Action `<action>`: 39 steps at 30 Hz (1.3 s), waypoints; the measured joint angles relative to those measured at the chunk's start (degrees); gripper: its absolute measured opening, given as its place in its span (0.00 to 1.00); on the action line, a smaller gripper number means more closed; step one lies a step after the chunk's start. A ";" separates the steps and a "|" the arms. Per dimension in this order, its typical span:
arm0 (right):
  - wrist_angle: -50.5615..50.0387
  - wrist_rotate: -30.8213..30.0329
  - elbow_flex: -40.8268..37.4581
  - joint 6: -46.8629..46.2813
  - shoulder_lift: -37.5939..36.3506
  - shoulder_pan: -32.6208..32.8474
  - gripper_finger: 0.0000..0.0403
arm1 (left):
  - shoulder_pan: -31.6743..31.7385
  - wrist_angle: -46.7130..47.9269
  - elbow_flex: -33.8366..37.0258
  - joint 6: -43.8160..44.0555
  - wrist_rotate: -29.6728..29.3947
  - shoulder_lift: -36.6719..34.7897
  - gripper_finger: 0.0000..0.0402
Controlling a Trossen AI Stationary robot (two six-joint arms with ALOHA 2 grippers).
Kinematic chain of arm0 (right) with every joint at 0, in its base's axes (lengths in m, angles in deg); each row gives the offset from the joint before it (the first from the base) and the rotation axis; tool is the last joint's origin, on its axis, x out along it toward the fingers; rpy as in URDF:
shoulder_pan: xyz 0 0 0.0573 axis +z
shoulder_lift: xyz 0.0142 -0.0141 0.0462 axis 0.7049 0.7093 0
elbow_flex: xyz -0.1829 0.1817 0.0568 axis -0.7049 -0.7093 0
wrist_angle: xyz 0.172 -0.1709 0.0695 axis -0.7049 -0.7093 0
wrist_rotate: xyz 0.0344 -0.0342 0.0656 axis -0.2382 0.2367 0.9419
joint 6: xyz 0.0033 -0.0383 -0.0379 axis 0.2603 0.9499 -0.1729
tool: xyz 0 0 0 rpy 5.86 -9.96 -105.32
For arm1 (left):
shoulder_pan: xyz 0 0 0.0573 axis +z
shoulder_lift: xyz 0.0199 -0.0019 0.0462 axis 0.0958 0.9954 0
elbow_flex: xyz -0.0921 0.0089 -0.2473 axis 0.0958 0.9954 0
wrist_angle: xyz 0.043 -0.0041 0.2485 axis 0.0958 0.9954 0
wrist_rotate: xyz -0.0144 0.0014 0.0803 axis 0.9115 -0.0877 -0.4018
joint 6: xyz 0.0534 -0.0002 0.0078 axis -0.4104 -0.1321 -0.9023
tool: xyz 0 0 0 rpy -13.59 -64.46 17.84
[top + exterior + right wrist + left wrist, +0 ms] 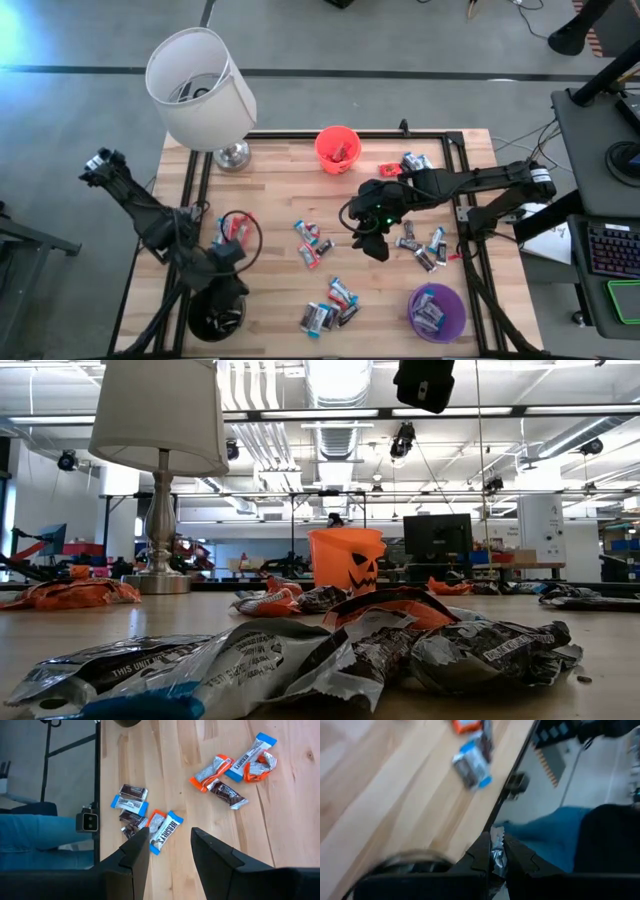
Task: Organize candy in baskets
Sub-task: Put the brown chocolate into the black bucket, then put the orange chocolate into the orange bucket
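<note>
Nearest you, the left gripper (492, 856) is closed on a silver-wrapped candy (496, 851) above the black basket (216, 316). Release off-centre and it lands on the table (280, 290). Farther off, the right gripper (170, 842) hovers with fingers apart, holding nothing, over the blue candy (165, 831); neighbouring wrappers may snag.

Left wrist view motion-blurred: black basket (415, 862) rim smeared, candy (472, 765) on the table unreadable. Left gripper (228, 262) hides part of the black basket (215, 315) in the high view. Low view: lampshade (160, 410) top cut off; near candy (300, 655) blocks the table behind. Purple basket (437, 312) contents too small to sort.
</note>
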State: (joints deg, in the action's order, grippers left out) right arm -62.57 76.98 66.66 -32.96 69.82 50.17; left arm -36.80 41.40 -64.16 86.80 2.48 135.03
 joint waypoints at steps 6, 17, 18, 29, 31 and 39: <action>0.00 0.00 0.00 -0.02 0.00 0.01 0.34 | -3.10 4.11 0.00 4.88 3.87 0.00 0.03; 0.00 0.00 0.00 -0.02 0.02 0.00 0.34 | -3.87 4.02 0.00 6.07 8.07 0.00 0.09; -0.01 0.00 0.00 -0.02 0.02 0.01 0.35 | -3.86 4.02 0.00 6.31 8.06 0.00 0.12; 0.00 0.00 0.00 0.00 0.04 0.00 0.33 | -3.78 8.09 0.00 11.33 -1.60 0.00 0.28; 0.02 -0.02 0.00 -0.02 0.04 0.00 0.33 | -3.72 11.94 0.00 14.48 -6.49 0.00 0.28; 0.06 -0.02 0.00 0.87 0.04 0.01 0.34 | -3.45 26.96 0.00 26.21 -15.24 0.00 0.28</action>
State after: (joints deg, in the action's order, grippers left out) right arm -62.51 76.96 66.66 -32.09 69.86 50.18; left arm -40.26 68.35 -64.16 113.01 -12.76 135.03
